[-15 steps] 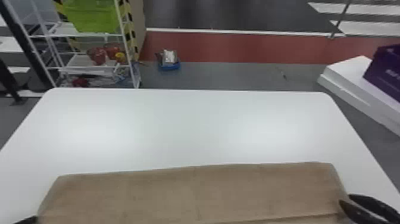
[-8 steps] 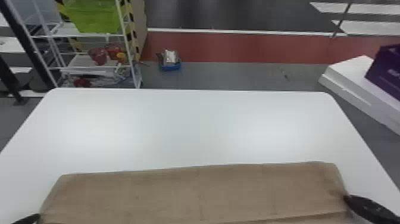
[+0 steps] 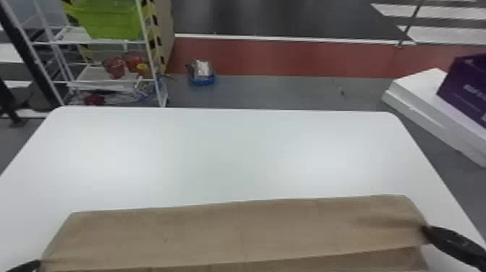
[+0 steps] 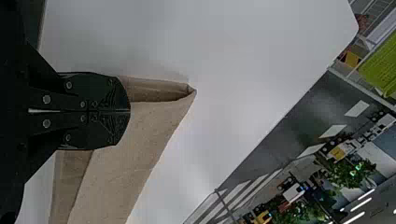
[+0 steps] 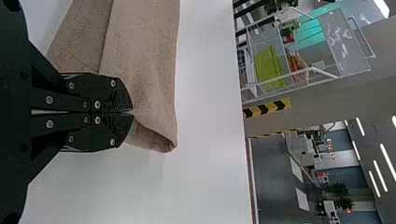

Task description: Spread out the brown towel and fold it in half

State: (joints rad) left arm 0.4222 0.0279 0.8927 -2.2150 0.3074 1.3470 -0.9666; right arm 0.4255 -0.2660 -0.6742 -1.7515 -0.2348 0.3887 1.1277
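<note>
- Towel [image 3: 235,231]: brown, spread wide at 6 o'clock on the white counter [image 3: 231,155]; its far edge runs nearly straight, the 4 o'clock end lying a little farther out than the 8 o'clock end.
- Near border of the upper layer: a slanting line, with a darker strip of towel showing on its 6 o'clock side.
- Left gripper [image 3: 30,266]: at 8 o'clock, fingers closed together on the towel's end; in the left wrist view the corner beyond them curls into an open fold.
- Right gripper [image 3: 428,231]: at 4 o'clock, fingers likewise closed, pinching the opposite end; creases run inward from the grip, and the right wrist view shows a looped corner beside the fingertips.
- Open room: bare counter from the towel's far edge to 12 o'clock, with a narrower margin past each end.
- Counter outline: straight far edge, rounded far corners.
- Room: rack [image 3: 144,32] with green bin [image 3: 112,18] toward 10 o'clock; blue tray [image 3: 203,80] on the grey floor [image 3: 289,94] at 11; purple box [image 3: 466,86] on a white block [image 3: 416,90] between 2 and 3.
</note>
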